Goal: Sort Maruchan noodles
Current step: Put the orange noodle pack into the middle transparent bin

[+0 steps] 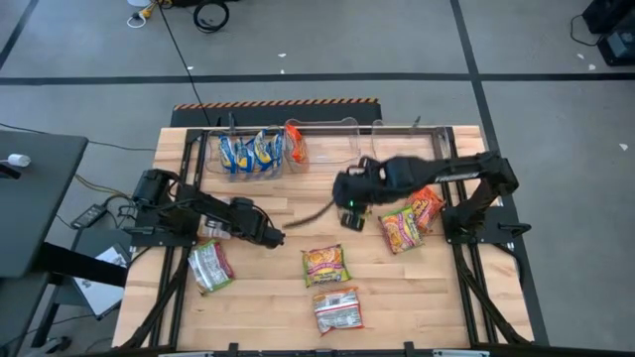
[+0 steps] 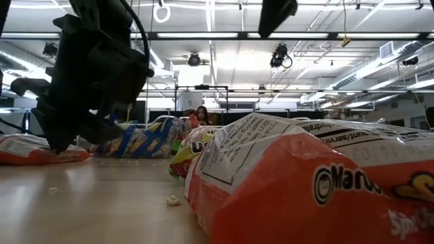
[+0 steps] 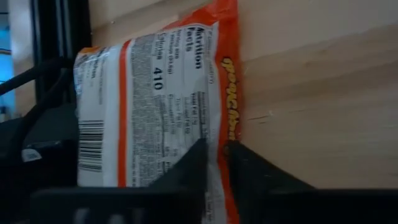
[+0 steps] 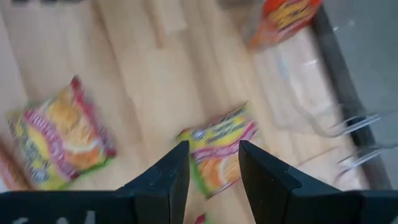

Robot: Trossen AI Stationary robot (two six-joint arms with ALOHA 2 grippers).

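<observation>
Blue-yellow Maruchan packets (image 1: 248, 154): three or so, standing in the clear bin (image 1: 223, 139) at the back; exact count unclear. Orange-red packets: one in the bin (image 1: 296, 145), one at the right edge (image 1: 429, 206), one back-side up at front (image 1: 338, 310). Yellow-red packets: three (image 1: 325, 264) (image 1: 402, 230). Green-edged packet (image 1: 209, 266): one. Arms: two.

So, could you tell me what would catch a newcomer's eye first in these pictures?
Probably the crinkly plastic noodle packets strewn over the wooden table, above all the yellow-and-red packet near its middle. Next, the right arm's tool, open above the table centre. At the table's far edge, the clear plastic bin already holds blue-and-yellow packets.
</observation>
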